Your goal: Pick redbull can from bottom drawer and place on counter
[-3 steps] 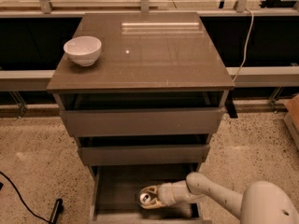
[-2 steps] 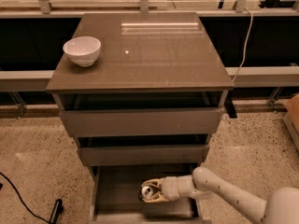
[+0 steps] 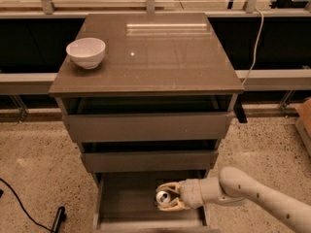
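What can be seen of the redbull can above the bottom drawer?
The redbull can is a small slim metal can; mainly its shiny silver top shows, its sides largely hidden. It is held up above the open bottom drawer, right of the middle, top turned toward the camera. The claw, reaching in from the right, is shut on it, pale fingers on either side. It does not touch the drawer floor.

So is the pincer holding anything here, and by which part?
The can, by its sides just below the top: the pincer, raised above the bottom drawer, has a finger on either side.
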`<state>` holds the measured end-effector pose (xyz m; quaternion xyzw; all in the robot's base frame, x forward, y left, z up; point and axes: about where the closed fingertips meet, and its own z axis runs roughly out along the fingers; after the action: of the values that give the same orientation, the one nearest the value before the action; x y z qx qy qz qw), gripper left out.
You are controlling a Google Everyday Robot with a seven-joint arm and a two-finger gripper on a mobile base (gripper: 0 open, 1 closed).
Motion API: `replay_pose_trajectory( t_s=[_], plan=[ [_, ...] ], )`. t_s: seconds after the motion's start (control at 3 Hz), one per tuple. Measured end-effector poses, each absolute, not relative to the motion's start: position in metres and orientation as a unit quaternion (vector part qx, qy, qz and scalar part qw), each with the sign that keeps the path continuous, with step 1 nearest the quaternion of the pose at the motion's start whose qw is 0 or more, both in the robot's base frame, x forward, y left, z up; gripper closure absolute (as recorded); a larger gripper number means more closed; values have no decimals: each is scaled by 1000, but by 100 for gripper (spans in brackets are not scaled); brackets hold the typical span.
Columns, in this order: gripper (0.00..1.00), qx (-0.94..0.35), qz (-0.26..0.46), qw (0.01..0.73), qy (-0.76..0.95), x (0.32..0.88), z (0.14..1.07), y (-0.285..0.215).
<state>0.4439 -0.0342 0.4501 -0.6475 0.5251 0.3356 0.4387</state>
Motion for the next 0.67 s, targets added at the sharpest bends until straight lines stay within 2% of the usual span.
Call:
replay_pose_trajectory(
  t_s=[0.67],
  plan=[
    [100,-643,364,380,557,413,535,-77]
  ],
)
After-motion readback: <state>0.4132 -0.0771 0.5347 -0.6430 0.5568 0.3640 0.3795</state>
